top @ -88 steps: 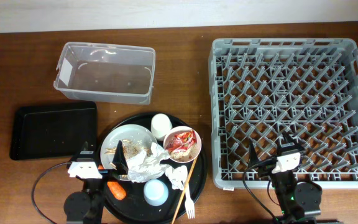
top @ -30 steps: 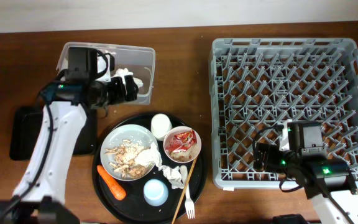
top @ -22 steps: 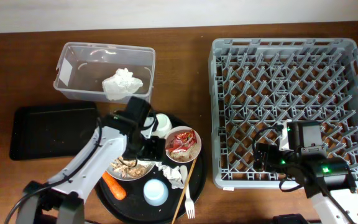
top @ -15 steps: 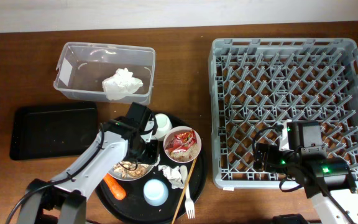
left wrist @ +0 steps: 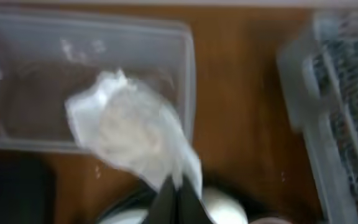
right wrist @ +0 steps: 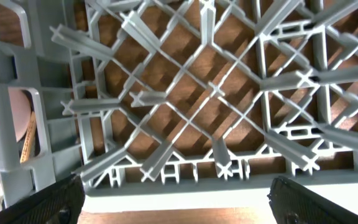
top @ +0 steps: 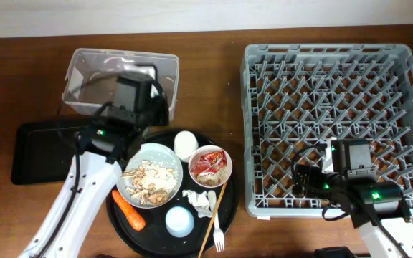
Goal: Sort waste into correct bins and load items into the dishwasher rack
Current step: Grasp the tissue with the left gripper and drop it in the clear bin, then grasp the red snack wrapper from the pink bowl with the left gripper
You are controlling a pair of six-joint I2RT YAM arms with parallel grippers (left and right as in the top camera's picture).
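The left pincer, clenched on the tail of a crumpled white napkin, hangs it over the clear tub in the frame's upper left, apparently to bin it, while the right pincer hovers spread wide over the dishwasher rack.

- A dark brown wood-grain counter fills nearly the whole overhead view.
- A pale strip runs along its far edge — wall or floor, cannot tell.
- The light is soft and even.
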